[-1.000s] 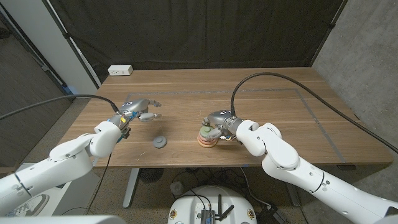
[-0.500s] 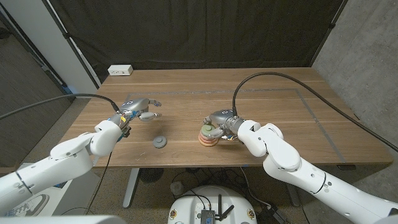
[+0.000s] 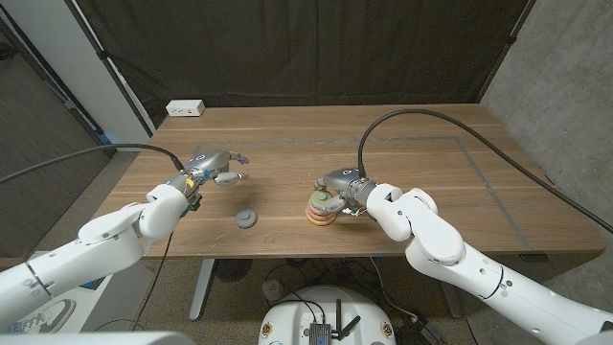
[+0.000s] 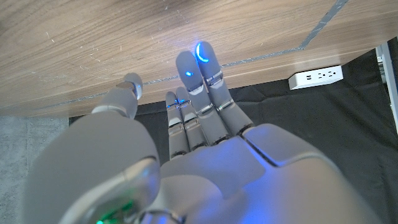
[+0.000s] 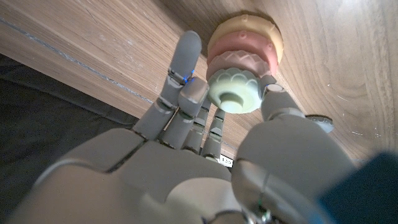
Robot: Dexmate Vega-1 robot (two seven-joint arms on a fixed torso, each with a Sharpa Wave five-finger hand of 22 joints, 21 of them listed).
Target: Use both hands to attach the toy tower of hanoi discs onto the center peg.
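Observation:
A stack of toy discs (image 3: 319, 213) stands near the table's front middle, cream at the bottom (image 5: 245, 28), pink above it (image 5: 244, 59) and a pale green disc (image 5: 234, 93) on top. My right hand (image 3: 340, 187) is at the stack and holds the green disc (image 3: 321, 199) between thumb (image 5: 277, 102) and fingers (image 5: 186, 56). A grey disc (image 3: 247, 219) lies alone on the table to the left of the stack. My left hand (image 3: 215, 171) hovers behind the grey disc, empty, with its fingers (image 4: 199, 68) stretched out. The peg is hidden inside the stack.
A white power strip (image 3: 185, 108) lies at the table's back left corner and also shows in the left wrist view (image 4: 317, 76). A thin tape line (image 3: 484, 168) marks a rectangle on the wooden table (image 3: 431, 144). Black curtain hangs behind.
My right hand has shifted slightly at the stack, with the green disc still sitting on the pink one. The left hand and the grey disc have not moved.

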